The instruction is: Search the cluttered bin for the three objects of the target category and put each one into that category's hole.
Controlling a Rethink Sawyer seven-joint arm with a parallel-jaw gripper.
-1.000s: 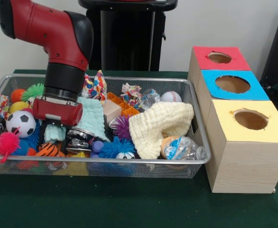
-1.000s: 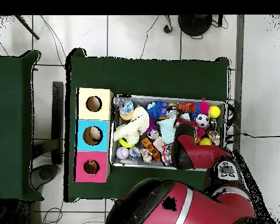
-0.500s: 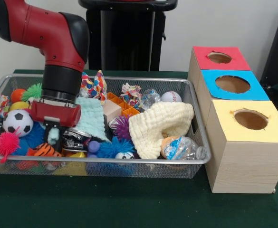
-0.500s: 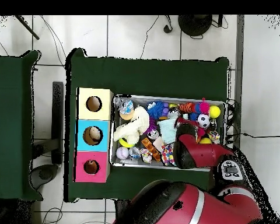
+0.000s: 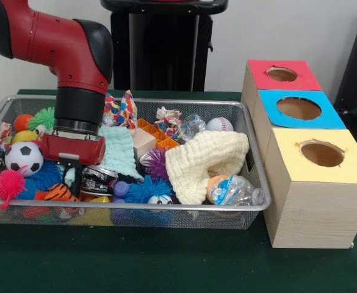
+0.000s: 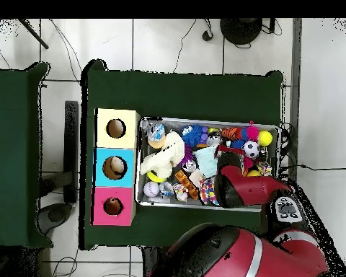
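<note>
A wire mesh bin (image 5: 166,207) holds a heap of toys, balls and cloths. My gripper (image 5: 70,177) reaches down into its left part, between a soccer ball (image 5: 24,157) and a crushed dark can (image 5: 99,180). A narrow strip of teal cloth (image 5: 118,152) shows between its black fingers, which look shut on it. In the overhead view the red arm (image 6: 242,189) covers the gripper; the teal cloth (image 6: 205,160) lies beside it. Three boxes with round holes stand to the right: red (image 5: 282,74), blue (image 5: 298,108), yellow (image 5: 322,154).
A cream knitted cloth (image 5: 205,160) drapes over the bin's right half, with a crumpled clear bottle (image 5: 233,190) below it and a baseball (image 5: 219,124) behind. A pink spiky ball (image 5: 9,182), a tiger toy (image 5: 59,194) and a blue spiky ball (image 5: 149,189) crowd the front.
The gripper has sunk slightly deeper into the heap. The teal patch between its fingers has narrowed. The soccer ball shifted a little to the left.
</note>
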